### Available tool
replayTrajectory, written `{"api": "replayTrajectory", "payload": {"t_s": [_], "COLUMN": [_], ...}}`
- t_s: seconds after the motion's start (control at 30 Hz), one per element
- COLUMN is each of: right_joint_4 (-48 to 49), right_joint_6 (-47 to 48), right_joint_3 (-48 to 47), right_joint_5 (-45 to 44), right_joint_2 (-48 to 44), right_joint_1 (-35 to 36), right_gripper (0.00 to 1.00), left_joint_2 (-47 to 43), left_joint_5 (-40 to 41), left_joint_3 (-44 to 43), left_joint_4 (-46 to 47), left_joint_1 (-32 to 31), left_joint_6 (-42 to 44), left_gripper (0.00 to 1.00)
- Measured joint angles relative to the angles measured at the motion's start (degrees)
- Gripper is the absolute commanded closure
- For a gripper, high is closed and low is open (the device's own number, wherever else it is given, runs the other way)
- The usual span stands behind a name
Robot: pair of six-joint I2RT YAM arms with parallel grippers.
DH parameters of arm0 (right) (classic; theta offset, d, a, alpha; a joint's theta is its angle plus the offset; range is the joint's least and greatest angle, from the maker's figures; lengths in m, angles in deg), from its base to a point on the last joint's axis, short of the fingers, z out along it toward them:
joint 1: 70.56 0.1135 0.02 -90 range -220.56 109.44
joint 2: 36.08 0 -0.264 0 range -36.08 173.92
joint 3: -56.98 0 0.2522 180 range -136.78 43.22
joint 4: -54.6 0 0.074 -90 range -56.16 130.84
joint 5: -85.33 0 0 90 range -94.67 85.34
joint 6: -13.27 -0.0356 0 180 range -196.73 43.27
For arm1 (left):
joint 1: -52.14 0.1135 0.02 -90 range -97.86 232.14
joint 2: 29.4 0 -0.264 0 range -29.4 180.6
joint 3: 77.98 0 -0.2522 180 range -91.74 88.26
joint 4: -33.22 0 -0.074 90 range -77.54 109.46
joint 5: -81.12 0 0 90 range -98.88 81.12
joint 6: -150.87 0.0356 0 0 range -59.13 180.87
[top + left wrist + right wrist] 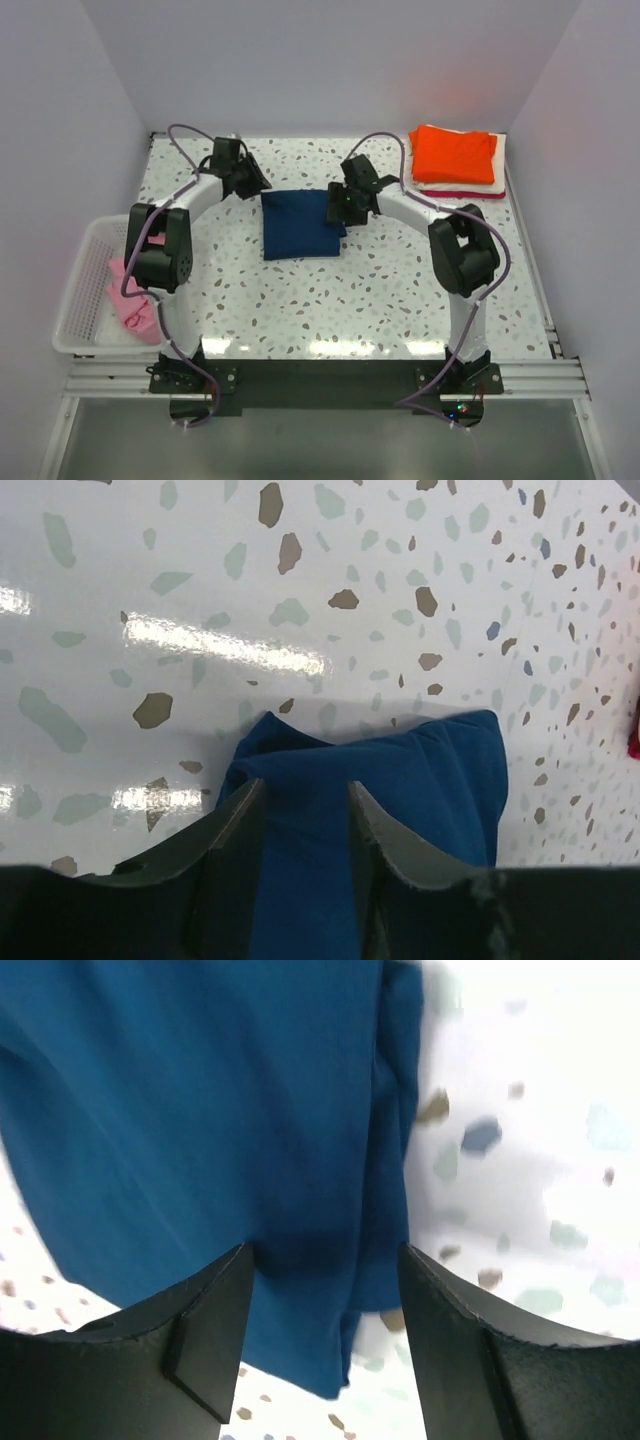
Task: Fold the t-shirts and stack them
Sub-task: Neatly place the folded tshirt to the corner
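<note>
Both the left pincer (305, 785) and the right pincer (325, 1255) hover with jaws apart over the folded navy t-shirt (300, 228), which I see lying between them on the glossy, speckled white desk (400, 290), boxed in by plain pale walls (330, 60).

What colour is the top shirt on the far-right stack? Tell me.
The top shirt is orange; the top external view shows it best.
</note>
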Motion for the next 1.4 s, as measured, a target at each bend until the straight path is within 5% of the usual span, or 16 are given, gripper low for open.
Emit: {"api": "replayTrajectory", "payload": {"t_s": [0.2, 0.57, 1.0, 1.2, 1.4], "right_joint_4": [-1.90, -0.70, -0.70, -1.92, -2.49], "right_joint_6": [0.44, 0.68, 4.90, 5.11, 4.98], "right_joint_3": [3.13, 7.34, -13.31, -15.96, -16.52], "right_joint_5": [-7.78, -15.34, -28.63, -34.05, -37.55], "right_joint_2": [-3.87, -9.60, 7.26, 14.32, 14.95], "right_joint_1": [5.75, 14.08, 31.08, 31.67, 31.69], "right_gripper": [0.36, 0.35, 0.35, 0.52, 0.96], "left_joint_2": [1.40, 4.96, 7.63, 8.83, 9.49], "left_joint_5": [1.99, 2.03, 0.87, 0.31, -0.04], "left_joint_3": [-1.11, -3.43, -5.03, -5.33, -6.67], "left_joint_4": [-1.68, -1.99, -1.40, -1.16, -1.09], "left_joint_1": [-0.02, -0.02, -0.02, -0.02, -0.02], "left_joint_6": [1.79, 2.95, 2.93, 2.91, 2.80], "left_gripper": [0.49, 0.68, 0.97, 1.00, 1.00]}}
